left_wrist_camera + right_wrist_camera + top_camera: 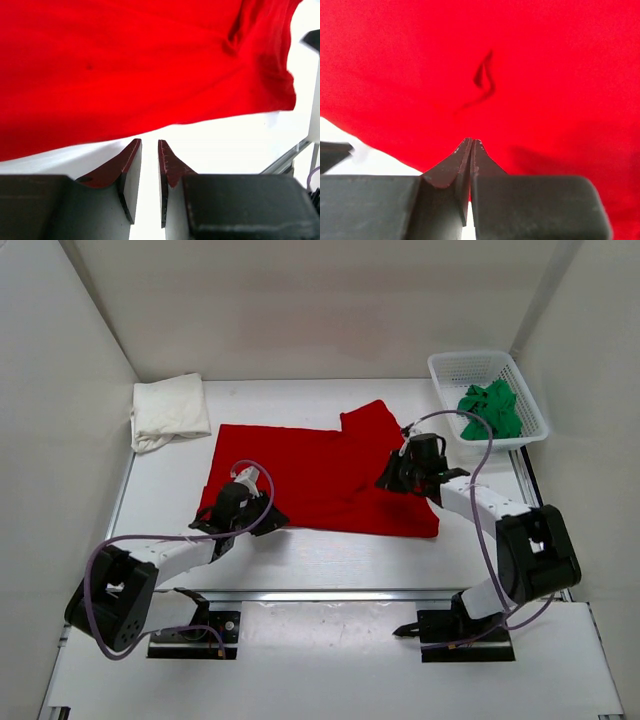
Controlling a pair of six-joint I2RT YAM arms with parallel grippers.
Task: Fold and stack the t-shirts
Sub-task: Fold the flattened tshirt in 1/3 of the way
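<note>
Here the red t-shirt [320, 475] lies spread on the desk [330, 550], bare strips along its near and far edges. Just off the near hem hangs the left hand [149, 142], slightly parted, empty. The right hand [471, 141] is closed tight above its right part; pinched cloth unclear. Far-left, cream t-shirt [168, 410] folded; green t-shirt [492, 408] in the basket [470, 365]

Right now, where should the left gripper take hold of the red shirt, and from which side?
I would pinch the red shirt at its near-left hem, coming from the near side: it lies flat, and that edge is just ahead of the left gripper, its jaws slightly apart.
</note>
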